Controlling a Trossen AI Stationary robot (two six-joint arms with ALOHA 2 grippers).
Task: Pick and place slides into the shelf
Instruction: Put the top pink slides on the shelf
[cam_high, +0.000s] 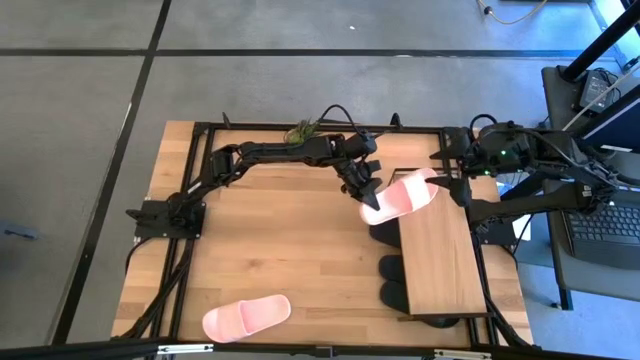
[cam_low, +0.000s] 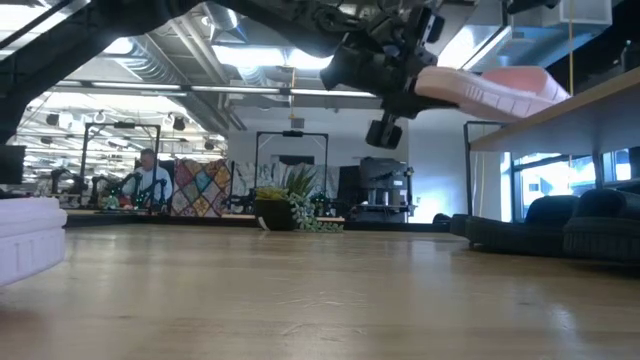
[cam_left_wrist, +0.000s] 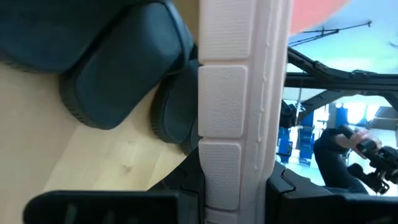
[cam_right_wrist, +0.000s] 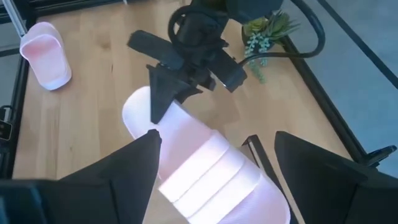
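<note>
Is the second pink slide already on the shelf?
No, the second pink slide lies on the tabletop, far from the shelf.

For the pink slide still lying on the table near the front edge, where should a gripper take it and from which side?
The loose pink slide lies flat, sole down, with bare table all around it. Probably best to come straight down and pinch one long side edge of the sole beside the strap, much as the left gripper holds the other pink slide by its edge.

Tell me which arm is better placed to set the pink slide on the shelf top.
Left. Its hand grips the pink slide at its heel end, with the toe end over the shelf corner. The right hand hangs open above the slide, holding nothing.
</note>
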